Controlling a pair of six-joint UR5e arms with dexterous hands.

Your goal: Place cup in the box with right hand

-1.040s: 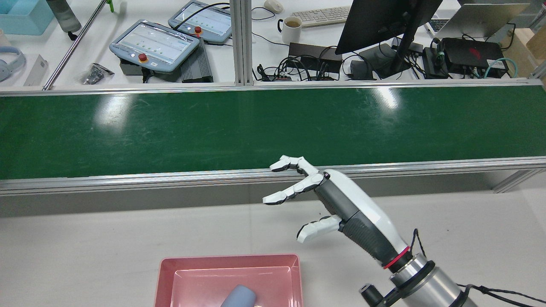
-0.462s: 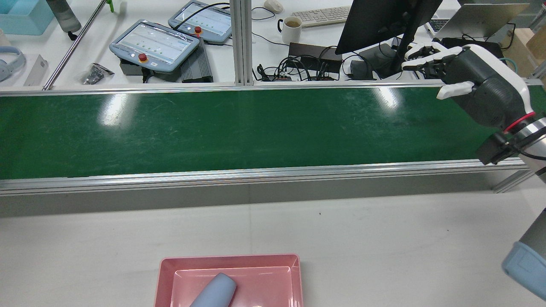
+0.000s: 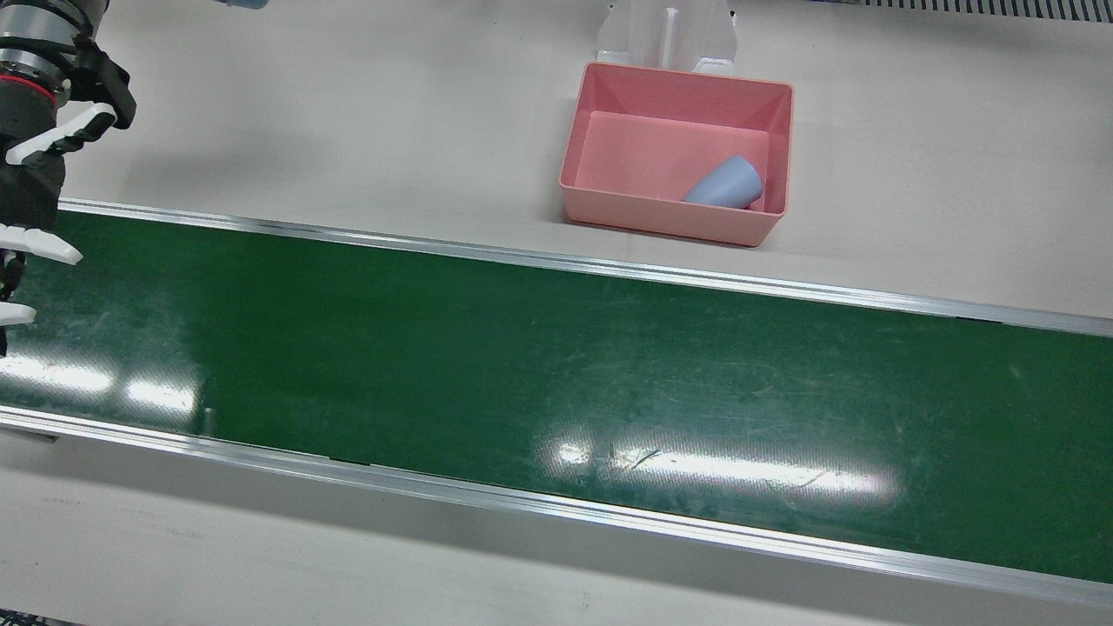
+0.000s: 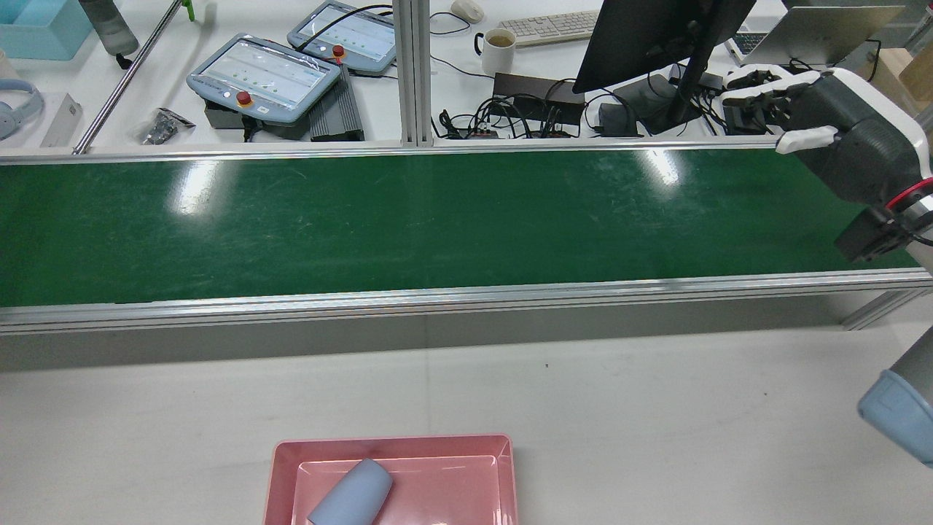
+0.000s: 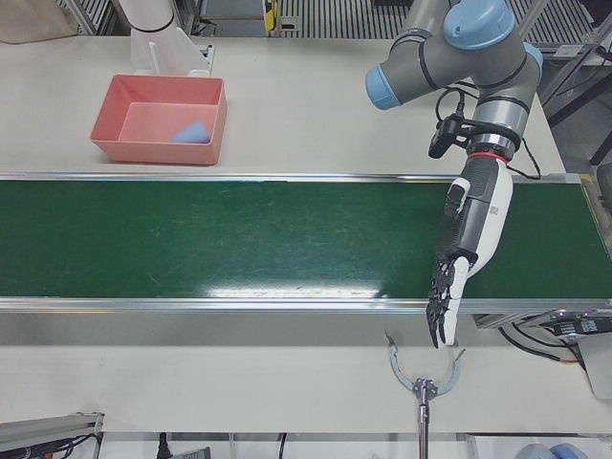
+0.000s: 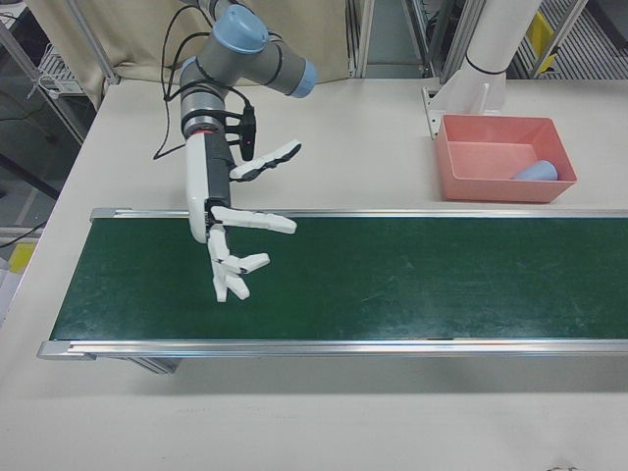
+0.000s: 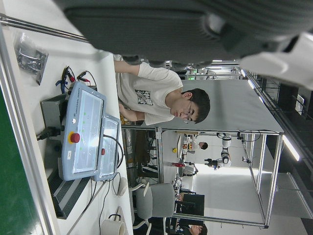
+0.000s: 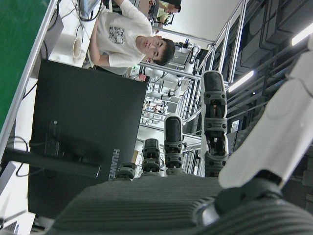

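Note:
The light blue cup [image 3: 726,184] lies on its side inside the pink box [image 3: 669,217], near the box's corner. It also shows in the rear view as cup [image 4: 351,496] in box [image 4: 393,441], and from the right-front as cup [image 6: 535,172]. My right hand [image 4: 838,138] hovers over the far right end of the belt, open and empty, with fingers spread [image 6: 235,245]. It is far from the box. My left hand [image 5: 454,277] hangs open over the belt's other end, fingers pointing out nearly level, holding nothing.
The green conveyor belt [image 3: 556,365] with aluminium rails runs across the station between the table and the desks. A white pedestal [image 3: 668,30] stands behind the box. Teach pendants [image 4: 266,73], a mug [image 4: 499,49] and a monitor [image 4: 656,36] sit beyond the belt, where a person is seated.
My right hand, open just past the box a second ago, has swung away to the belt's right end. The cup has rolled leftward inside the box.

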